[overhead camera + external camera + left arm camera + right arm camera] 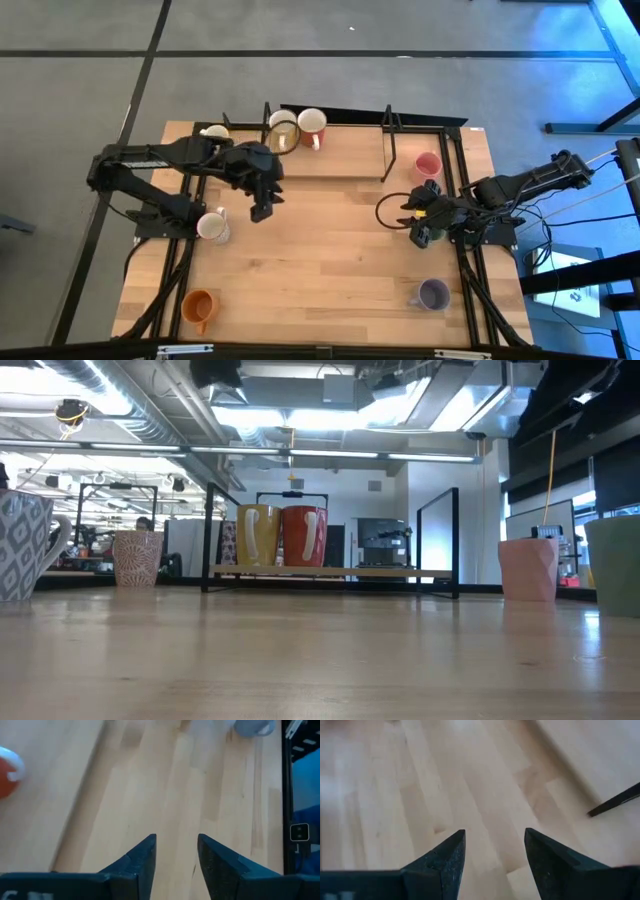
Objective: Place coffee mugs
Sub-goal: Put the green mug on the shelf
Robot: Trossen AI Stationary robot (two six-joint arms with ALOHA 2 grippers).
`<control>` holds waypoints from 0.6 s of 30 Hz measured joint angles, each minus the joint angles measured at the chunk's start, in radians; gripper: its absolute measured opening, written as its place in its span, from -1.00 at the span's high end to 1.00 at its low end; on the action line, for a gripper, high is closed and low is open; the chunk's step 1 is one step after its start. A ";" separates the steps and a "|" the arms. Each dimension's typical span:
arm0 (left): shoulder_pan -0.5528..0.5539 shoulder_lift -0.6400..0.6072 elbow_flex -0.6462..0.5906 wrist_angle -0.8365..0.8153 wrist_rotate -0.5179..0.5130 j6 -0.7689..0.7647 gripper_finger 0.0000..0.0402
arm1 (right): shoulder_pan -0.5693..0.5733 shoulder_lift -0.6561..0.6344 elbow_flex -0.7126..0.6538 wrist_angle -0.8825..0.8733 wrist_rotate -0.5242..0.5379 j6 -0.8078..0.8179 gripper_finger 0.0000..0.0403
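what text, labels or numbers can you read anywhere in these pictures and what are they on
No text can be read in any view.
White label on the box beside the table: a mark shows, too small to read.
White tag on the dark frame in the left wrist view: blurred, unreadable.
Patterned mug, yellow mug and red mug: no lettering visible.

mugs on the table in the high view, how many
7 show: cream mug, yellow mug, red mug, pink mug, white mug, orange mug, purple-grey mug. Another may sit hidden under the right arm.
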 joint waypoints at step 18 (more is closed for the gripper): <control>0.000 0.155 0.000 0.017 -0.032 0.059 0.14 | -0.015 -0.047 -0.040 -0.536 -0.148 0.302 0.04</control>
